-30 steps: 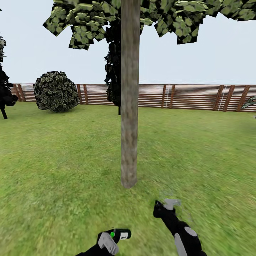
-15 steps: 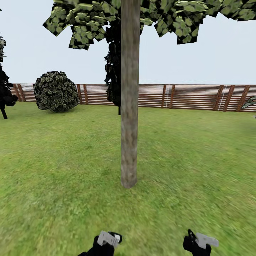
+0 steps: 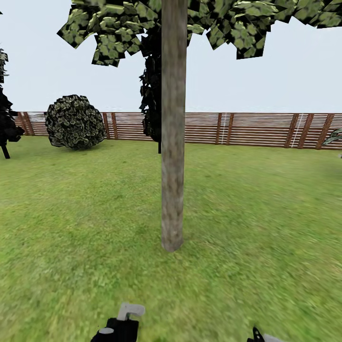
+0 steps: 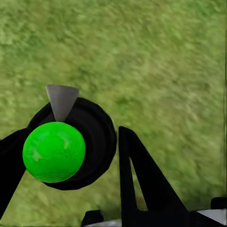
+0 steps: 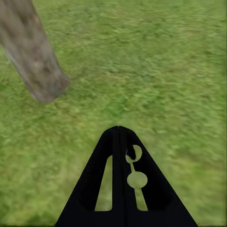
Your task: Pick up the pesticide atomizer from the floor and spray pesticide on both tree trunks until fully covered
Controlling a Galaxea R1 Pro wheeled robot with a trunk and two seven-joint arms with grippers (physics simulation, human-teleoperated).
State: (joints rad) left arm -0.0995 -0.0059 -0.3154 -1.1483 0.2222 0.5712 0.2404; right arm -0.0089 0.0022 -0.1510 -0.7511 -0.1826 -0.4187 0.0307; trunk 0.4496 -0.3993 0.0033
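Green grass (image 3: 71, 228) is seen across the head view, closed at the back by a brown slat fence (image 3: 256, 128), with a round bush (image 3: 75, 121) at the left. The tree trunk (image 3: 173, 142) stands upright in the middle, exactly where it was one second ago, so the camera was not moved. The right arm was drawn down toward the lower edge since then. The left gripper (image 3: 124, 317) is now seen slightly higher and more to the left, and the right gripper (image 3: 262, 337) is almost cut off by the edge.

From the left wrist view, the sprayer (image 4: 71, 142) is held between the two dark fingers (image 4: 142, 175), its grey nozzle pointing over the grass, with a green ball at its near end.

From the right wrist view, the fingers (image 5: 124, 179) are pressed together into one point with nothing between them, over grass, and the foot of the trunk is seen well apart from them.
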